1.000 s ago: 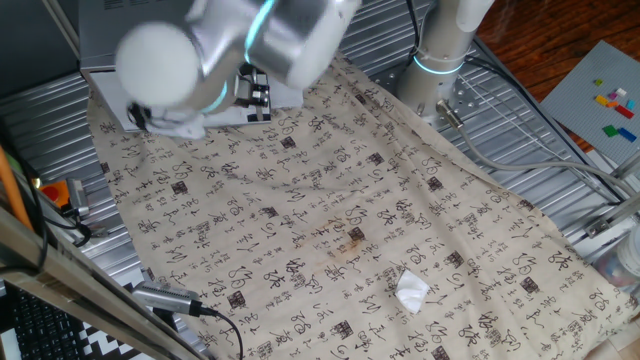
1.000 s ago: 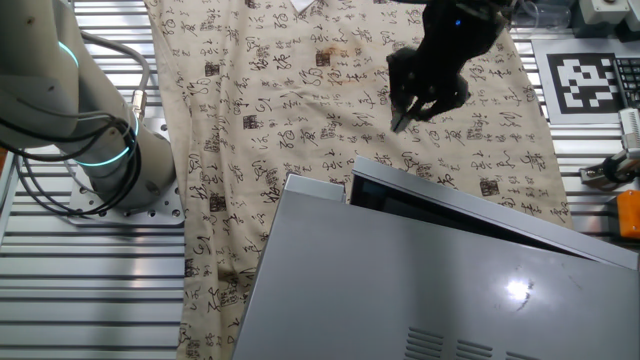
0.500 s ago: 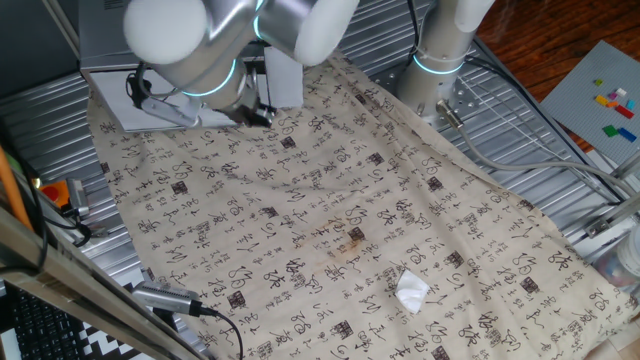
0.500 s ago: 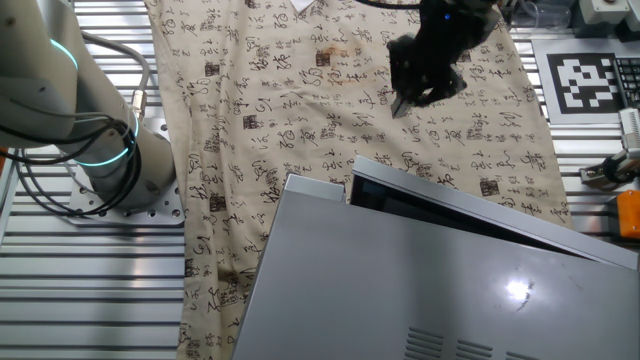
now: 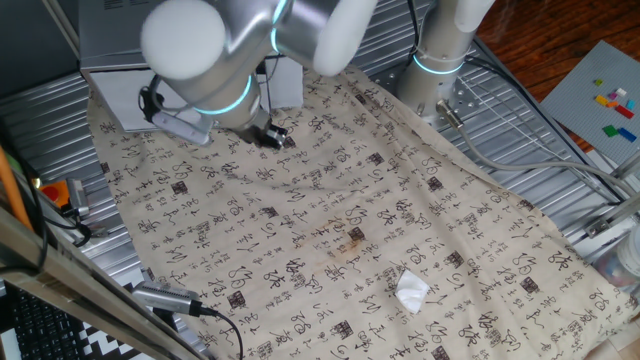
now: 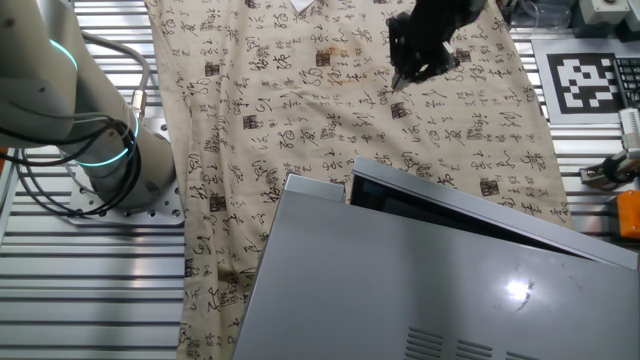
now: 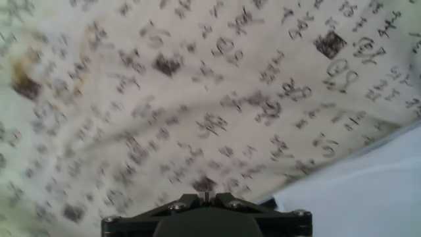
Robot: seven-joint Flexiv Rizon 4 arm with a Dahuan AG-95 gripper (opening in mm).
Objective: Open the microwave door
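Ribbed metal formed the desk [image 6: 60, 300], and most of it was covered by a beige cloth printed with black characters [image 5: 330, 230]. The large boxy light-grey metal microwave [image 6: 420, 290] stood at one edge of the cloth. Its broad flat white door [image 6: 470, 215] was seen swung out sideways over the cloth, with a dark gap along its upper edge showing it partly open. The dark two-finger hand [image 6: 415, 70] was held above the cloth, apart from the door and nothing between its fingers; the fingers were closed. In the hand view, the white panel lay at the lower right, so the door was judged to lie behind and to one side of the hand. The door's long axis ran across the front of the microwave, square to any further opening pull.
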